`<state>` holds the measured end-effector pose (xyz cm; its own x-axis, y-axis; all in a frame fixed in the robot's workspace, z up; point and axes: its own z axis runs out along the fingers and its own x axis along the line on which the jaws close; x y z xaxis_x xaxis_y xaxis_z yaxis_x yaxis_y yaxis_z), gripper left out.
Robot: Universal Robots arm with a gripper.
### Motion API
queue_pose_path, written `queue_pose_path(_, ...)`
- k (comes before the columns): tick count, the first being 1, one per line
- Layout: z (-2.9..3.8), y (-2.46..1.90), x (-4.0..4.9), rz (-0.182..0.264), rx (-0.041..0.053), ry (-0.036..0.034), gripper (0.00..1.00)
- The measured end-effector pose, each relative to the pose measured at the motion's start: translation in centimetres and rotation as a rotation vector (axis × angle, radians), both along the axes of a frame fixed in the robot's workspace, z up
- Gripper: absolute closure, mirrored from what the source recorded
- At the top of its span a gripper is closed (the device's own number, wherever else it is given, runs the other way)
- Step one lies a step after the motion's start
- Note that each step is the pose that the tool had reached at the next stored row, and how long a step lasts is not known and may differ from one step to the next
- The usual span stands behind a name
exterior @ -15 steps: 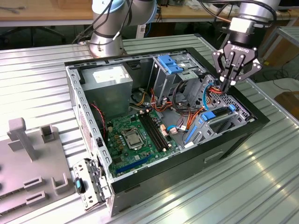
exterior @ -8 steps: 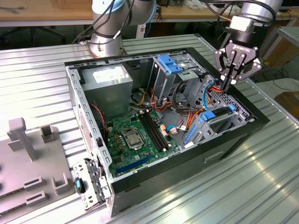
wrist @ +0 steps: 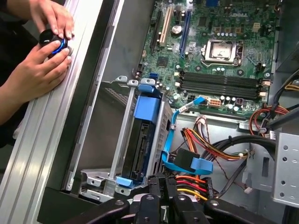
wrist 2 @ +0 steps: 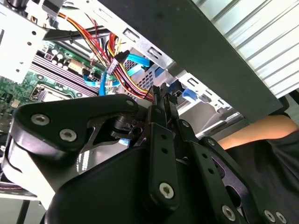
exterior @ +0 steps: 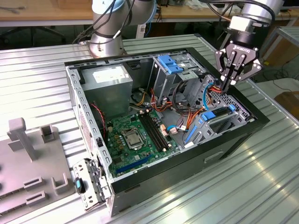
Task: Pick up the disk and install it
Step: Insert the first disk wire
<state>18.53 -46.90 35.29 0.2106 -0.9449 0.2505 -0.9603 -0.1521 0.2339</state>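
The disk (wrist: 141, 145) is a dark drive between blue plastic rails. It sits edge-on inside the metal drive bay of the open computer case (exterior: 233, 135), at the case's end toward the exterior view's right (exterior: 220, 122). My gripper (exterior: 227, 85) hangs just above that bay with its fingers nearly closed and most likely something thin between them. In both wrist views the fingertips (wrist: 164, 181) (wrist 2: 163, 95) point at the bay's end, beside the bundle of red and yellow cables (wrist: 198, 185). Whether the tips touch the disk or the bay, I cannot tell.
Inside the case lie the green motherboard (exterior: 135, 135), the grey power-supply box (exterior: 110, 81) and a metal cage with blue tabs (exterior: 170, 65). A person's hands (wrist: 39, 70) hold a black and blue knob at the table's rim. Grey fixtures (exterior: 28, 140) stand on the exterior view's left.
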Motion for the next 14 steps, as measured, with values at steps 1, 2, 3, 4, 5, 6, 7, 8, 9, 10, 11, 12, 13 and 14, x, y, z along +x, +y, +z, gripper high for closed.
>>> queue_pose_path(1,0.0,-0.16,0.0,0.0,0.0,-0.0009,0.84)
queue_pose_path(2,0.0,-0.53,-0.03,0.0,0.0,-0.0043,0.84)
queue_pose_path(3,0.01,-0.64,-0.08,0.0,0.0006,-0.0084,0.84)
queue_pose_path(4,0.01,-0.68,-0.17,0.0,0.0017,-0.0141,0.84)
queue_pose_path(5,0.0,-0.74,-0.4,0.0,0.003,-0.0273,0.84)
queue_pose_path(6,0.0,-0.77,-0.54,0.0,0.0031,-0.034,0.84)
queue_pose_path(7,0.0,-0.78,-0.64,0.0,0.0032,-0.0392,0.84)
queue_pose_path(8,0.0,-0.8,-0.77,0.0,0.0031,-0.0459,0.84)
queue_pose_path(9,0.0,-0.81,-0.87,0.0,0.0031,-0.0511,0.84)
queue_pose_path(10,0.0,-0.83,-1.08,0.0,0.0032,-0.0624,0.84)
queue_pose_path(11,0.0,-0.84,-1.24,0.0,0.0032,-0.0707,0.84)
queue_pose_path(12,0.0,-0.85,-1.42,0.0,0.0031,-0.0797,0.84)
queue_pose_path(13,0.0,-0.85,-1.54,0.0,0.0032,-0.0864,0.84)
queue_pose_path(14,0.0,-0.86,-1.65,0.0,0.0033,-0.0922,0.84)
